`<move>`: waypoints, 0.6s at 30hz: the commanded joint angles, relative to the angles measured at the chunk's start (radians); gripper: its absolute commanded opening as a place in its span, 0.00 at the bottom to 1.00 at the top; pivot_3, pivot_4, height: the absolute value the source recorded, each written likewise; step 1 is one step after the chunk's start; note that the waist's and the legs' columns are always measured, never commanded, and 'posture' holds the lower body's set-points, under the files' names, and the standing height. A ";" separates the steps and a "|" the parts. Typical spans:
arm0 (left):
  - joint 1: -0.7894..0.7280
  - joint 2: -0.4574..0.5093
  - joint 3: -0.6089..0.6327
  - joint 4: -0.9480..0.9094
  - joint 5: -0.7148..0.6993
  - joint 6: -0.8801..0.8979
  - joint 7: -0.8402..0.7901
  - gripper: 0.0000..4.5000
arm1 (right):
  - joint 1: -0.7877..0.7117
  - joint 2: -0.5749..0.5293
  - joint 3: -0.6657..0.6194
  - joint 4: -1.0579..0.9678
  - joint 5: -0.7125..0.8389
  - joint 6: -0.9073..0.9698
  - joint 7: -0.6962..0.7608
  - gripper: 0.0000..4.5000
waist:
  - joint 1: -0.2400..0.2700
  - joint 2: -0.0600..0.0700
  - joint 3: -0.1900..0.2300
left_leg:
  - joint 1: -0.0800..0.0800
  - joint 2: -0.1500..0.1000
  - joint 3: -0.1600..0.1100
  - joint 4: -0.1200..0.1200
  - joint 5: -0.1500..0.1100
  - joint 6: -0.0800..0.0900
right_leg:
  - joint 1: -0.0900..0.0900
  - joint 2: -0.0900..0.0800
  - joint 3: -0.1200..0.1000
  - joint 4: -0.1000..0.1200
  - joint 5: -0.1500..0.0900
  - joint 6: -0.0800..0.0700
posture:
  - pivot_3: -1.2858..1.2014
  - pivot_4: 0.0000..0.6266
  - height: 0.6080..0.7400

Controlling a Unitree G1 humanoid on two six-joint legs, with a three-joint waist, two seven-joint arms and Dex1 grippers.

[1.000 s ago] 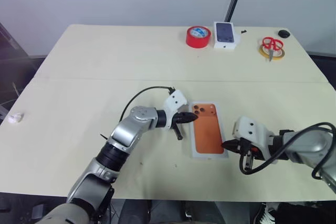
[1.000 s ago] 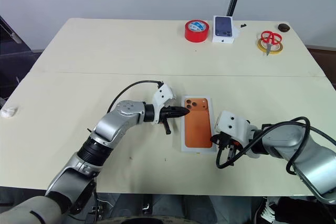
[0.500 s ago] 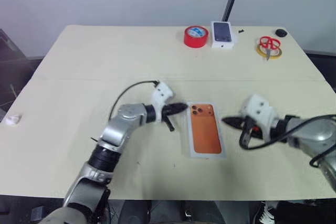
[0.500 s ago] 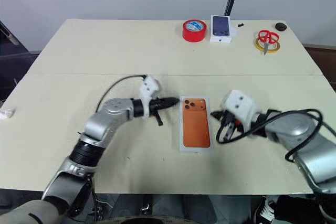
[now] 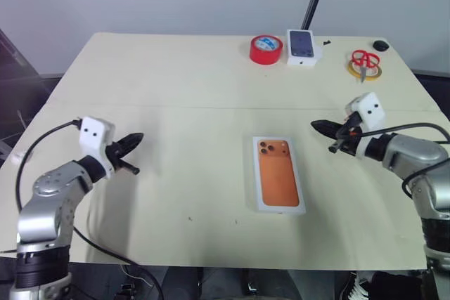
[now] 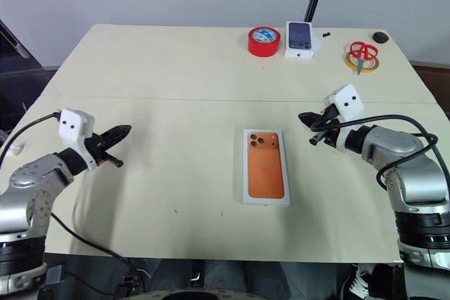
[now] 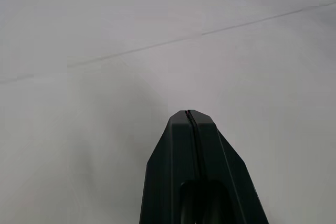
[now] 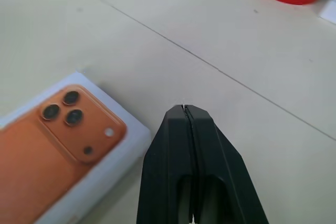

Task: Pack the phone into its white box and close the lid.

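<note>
Now the lid (image 5: 278, 174) sits on at frame centre; left gripper (image 5: 133, 139) and right gripper (image 5: 322, 126), both clenched empty, should press its edges only if it sits proud

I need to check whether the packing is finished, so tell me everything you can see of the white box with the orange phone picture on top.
The lid is a shallow white rectangle, cardboard by the look, its top printed with an orange phone and three camera lenses in a square bump at the far end. It lies flat and closed near the middle of the table, long side running away from the robot, slightly skewed. Only the table touches it; both grippers hang apart from it at either side.
</note>
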State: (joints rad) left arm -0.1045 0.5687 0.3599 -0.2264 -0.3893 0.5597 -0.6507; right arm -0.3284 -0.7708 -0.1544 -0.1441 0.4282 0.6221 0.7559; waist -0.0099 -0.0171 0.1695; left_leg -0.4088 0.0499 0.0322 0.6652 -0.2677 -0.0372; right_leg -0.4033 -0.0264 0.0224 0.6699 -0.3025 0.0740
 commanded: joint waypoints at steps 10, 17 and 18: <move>0.035 -0.006 0.036 -0.085 -0.048 0.002 0.077 0.00 | -0.037 0.058 0.064 0.033 -0.050 -0.091 0.020 0.00 | -0.002 0.000 0.000 | 0.000 0.001 0.000 0.000 0.000 0.000 | 0.000 0.000 0.000 0.000 0.000 0.000 | 0.52 0.24 0.94; 0.023 -0.022 0.005 -0.075 -0.051 -0.005 0.103 0.00 | 0.002 0.080 0.043 -0.013 -0.051 -0.099 -0.003 0.00 | -0.002 0.000 0.000 | 0.000 0.001 0.000 0.000 0.000 0.000 | 0.000 0.000 0.000 0.000 0.000 0.000 | 0.52 0.24 0.94; 0.018 -0.023 0.001 -0.070 -0.051 -0.005 0.104 0.00 | 0.008 0.081 0.041 -0.019 -0.051 -0.099 -0.006 0.00 | -0.002 0.000 0.000 | 0.000 0.001 0.000 0.000 0.000 0.000 | 0.000 0.000 0.000 0.000 0.000 0.000 | 0.52 0.24 0.94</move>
State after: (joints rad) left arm -0.0725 0.5451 0.3643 -0.2780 -0.4272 0.5624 -0.5539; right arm -0.3201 -0.6942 -0.0838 -0.1178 0.3681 0.5388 0.7551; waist -0.0116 -0.0170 0.1695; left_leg -0.4087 0.0506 0.0324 0.6650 -0.2677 -0.0372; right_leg -0.4037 -0.0268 0.0225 0.6700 -0.3025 0.0740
